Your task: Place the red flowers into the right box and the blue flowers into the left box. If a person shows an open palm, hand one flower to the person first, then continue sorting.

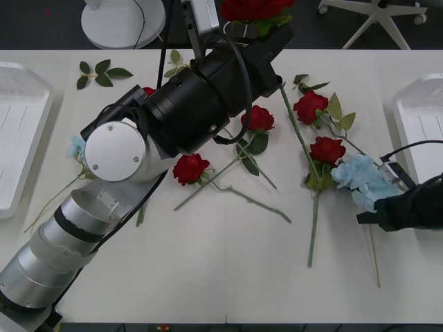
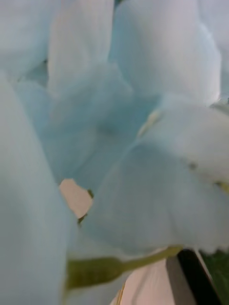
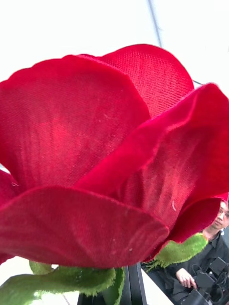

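Note:
My left arm is raised over the table's far edge. Its gripper is shut on a red flower held in the air; the bloom sits close before the left wrist camera, above a black finger. Several more red flowers lie on the table's middle and right. A blue flower lies near the right box, and my right gripper is right against it, its petals pressed close to that wrist camera. Another blue flower lies partly hidden beside my left arm, near the left box.
Loose green leaf sprigs lie at the back left of the table. A round white stand base and a chair base stand on the floor behind the table. My left arm's body covers much of the table's left centre.

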